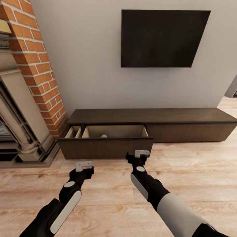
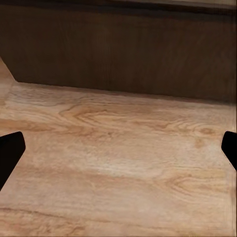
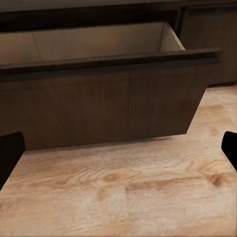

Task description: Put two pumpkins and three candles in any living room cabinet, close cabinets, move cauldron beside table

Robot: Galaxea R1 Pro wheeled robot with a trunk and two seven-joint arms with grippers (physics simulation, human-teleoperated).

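head: high, facing cabinet (image 1: 148, 126) | wrists: low, near its drawer front (image 3: 103, 101)

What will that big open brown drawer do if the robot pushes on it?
The pulled-out drawer would probably slide straight back into the cabinet, not tip. Its wide, flat front looks stiff. The small pale thing inside might shift.

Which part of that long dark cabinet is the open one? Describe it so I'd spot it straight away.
Find the black screen on the wall; beneath it, a long, low dark-brown cabinet runs along the floor. At its end nearest the brick fireplace, one drawer is pulled out over the plank floor. Its pale beige inside shows, while the neighbouring front sits flush and shut.
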